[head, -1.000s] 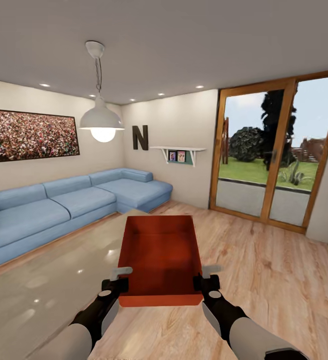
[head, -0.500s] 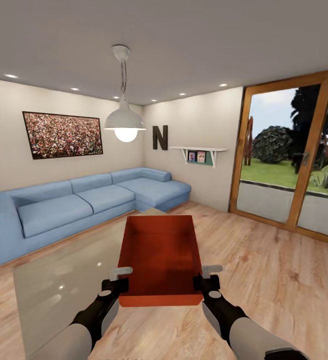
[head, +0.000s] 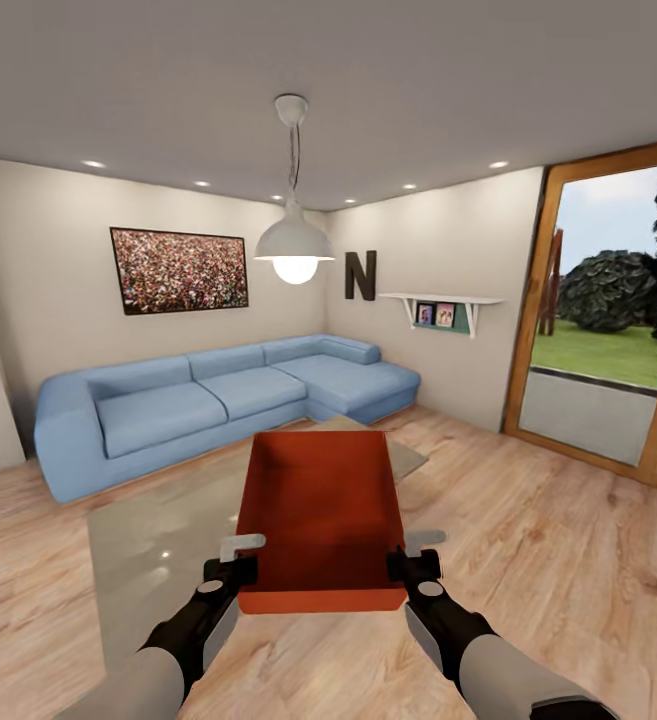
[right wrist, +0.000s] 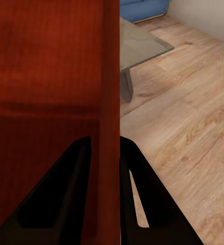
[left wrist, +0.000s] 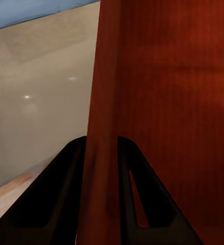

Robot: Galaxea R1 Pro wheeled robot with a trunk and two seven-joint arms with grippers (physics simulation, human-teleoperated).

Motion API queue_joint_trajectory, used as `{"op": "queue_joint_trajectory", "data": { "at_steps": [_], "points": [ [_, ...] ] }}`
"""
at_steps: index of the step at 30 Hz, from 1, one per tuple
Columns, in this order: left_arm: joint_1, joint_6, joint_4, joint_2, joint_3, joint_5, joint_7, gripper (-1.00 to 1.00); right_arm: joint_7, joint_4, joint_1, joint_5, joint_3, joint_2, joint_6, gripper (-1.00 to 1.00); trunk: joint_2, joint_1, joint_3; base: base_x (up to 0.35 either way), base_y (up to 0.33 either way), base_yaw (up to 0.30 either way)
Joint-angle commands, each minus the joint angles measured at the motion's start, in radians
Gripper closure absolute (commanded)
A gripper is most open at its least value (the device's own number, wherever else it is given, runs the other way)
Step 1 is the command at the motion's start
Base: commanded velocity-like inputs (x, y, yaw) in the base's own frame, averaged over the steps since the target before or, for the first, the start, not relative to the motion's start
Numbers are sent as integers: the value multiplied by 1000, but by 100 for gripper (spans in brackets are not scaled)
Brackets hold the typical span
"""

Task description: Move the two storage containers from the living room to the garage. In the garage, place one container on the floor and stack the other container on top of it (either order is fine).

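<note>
You hold the storage container point(head: 322, 520) level at lower centre of the frame, left gripper point(head: 230, 572) and right gripper point(head: 414, 566) each pinching a side wall, so it rides steady for carrying.

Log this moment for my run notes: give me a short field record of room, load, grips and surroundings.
room: living room, wood-plank floor
load: one orange-red storage container, lidless, nothing visible inside
left pincer: shut on container's left wall
right pincer: shut on its right wall
below load: glass table
beyond: blue sofa, glass doors at right
</note>
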Motion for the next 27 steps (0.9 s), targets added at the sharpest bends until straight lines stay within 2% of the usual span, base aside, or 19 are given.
{"op": "queue_joint_trajectory", "data": {
  "at_steps": [1, 27],
  "points": [
    [-1, 1, -4, -2, 10, -9, 7, 100, -10, 4, 0, -2, -7, 0, -2, 100, -1, 0, -1, 0, 0, 268],
    [-1, 1, -4, -2, 9, -9, 7, 100, -10, 4, 0, -1, -5, 0, -2, 100, -1, 0, -1, 0, 0, 268]
  ]
}}
